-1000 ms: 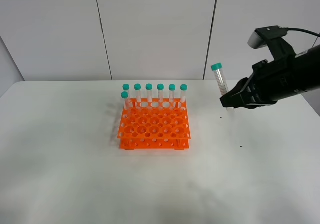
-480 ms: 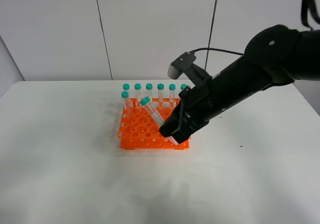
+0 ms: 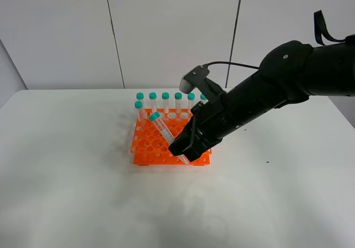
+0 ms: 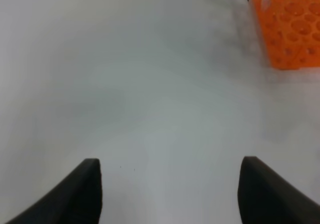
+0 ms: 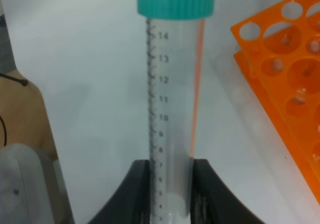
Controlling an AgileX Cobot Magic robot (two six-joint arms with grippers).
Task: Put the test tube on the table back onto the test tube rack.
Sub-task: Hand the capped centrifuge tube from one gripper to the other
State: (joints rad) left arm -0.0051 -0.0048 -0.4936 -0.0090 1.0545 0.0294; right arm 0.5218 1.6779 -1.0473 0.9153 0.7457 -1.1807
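The test tube (image 3: 162,129), clear with a teal cap (image 3: 153,116), hangs tilted over the front half of the orange test tube rack (image 3: 145,148), cap up and toward the left. My right gripper (image 3: 184,150) is shut on its lower end. In the right wrist view the tube (image 5: 172,108) stands between the two dark fingers (image 5: 137,194), with the rack (image 5: 292,88) beside it. Several identical tubes (image 3: 165,101) stand along the rack's back row. My left gripper (image 4: 170,194) is open over bare table (image 4: 150,83), holding nothing, with a corner of the rack (image 4: 292,28) far from it.
The white table (image 3: 72,192) stretches wide around the rack on the left and in front. The right arm (image 3: 277,92) reaches in from the right across the rack's right side. Grey wall panels stand behind the table.
My right arm has swung in from the right side of the table to above the rack, carrying the tube. The tube has gone from upright to tilted. The left gripper has stayed still.
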